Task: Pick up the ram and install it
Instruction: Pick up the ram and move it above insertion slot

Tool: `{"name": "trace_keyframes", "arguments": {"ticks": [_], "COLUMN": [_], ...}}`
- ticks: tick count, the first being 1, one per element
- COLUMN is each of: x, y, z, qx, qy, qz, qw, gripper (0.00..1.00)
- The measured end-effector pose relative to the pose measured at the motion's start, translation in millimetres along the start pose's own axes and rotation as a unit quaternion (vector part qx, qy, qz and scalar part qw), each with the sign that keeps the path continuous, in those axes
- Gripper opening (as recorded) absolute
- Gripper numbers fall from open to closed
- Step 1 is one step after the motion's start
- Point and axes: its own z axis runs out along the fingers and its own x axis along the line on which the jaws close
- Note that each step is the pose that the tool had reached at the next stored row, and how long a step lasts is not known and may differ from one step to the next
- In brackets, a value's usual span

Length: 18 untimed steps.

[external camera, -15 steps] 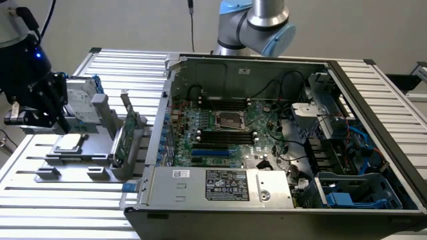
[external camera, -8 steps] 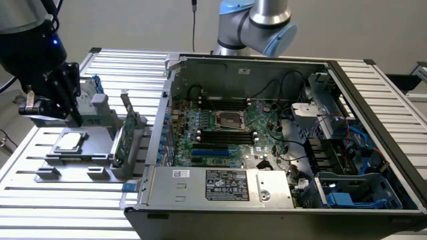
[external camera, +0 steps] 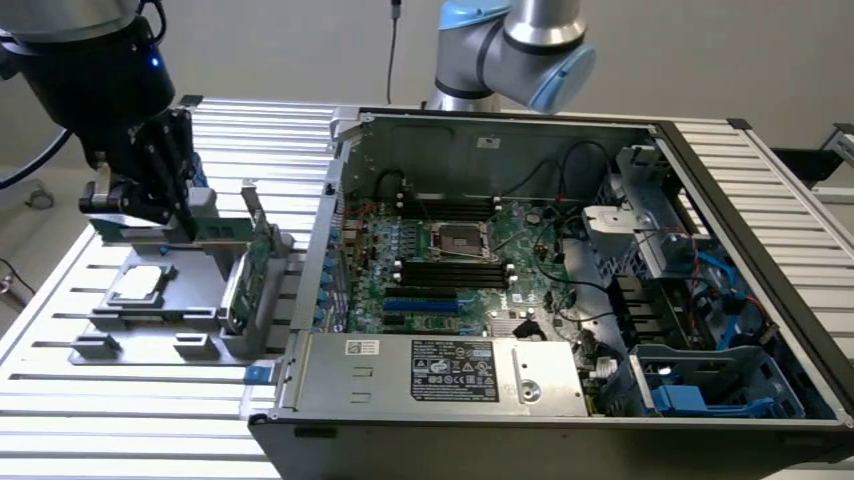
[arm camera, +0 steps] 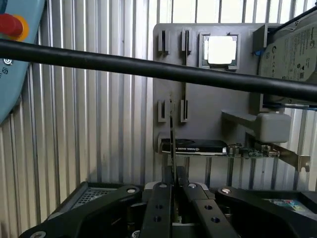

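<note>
We see the gripper (arm camera: 174,179) with its jaws pinched narrow on the ram (arm camera: 172,129). The stick is held edge-on over the grey parts holder (arm camera: 218,99), near the surface (external camera: 107,400) edge at the exterior view's left and well apart from the open computer case (external camera: 534,135). We judge the hold slim. A small tilt could twist the stick, clip the upright expansion card (arm camera: 198,147) nearby, or skew it at the memory slots (external camera: 454,271).

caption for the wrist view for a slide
The claw, shut on the ram, holds it edge-on over the grey tray.
</note>
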Motion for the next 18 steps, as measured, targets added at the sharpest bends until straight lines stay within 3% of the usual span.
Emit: {"name": "trace_keyframes", "arguments": {"ticks": [6,18], "x": [-4.3,-23.0], "y": [-16.2,-37.8], "z": [-5.6,-9.4], "qx": [0.0000,0.0000], "qy": [-0.0001,-0.0001], "qz": [0.000,0.000], "qw": [1.0000,1.0000], "gripper": [0.14,0.14]}}
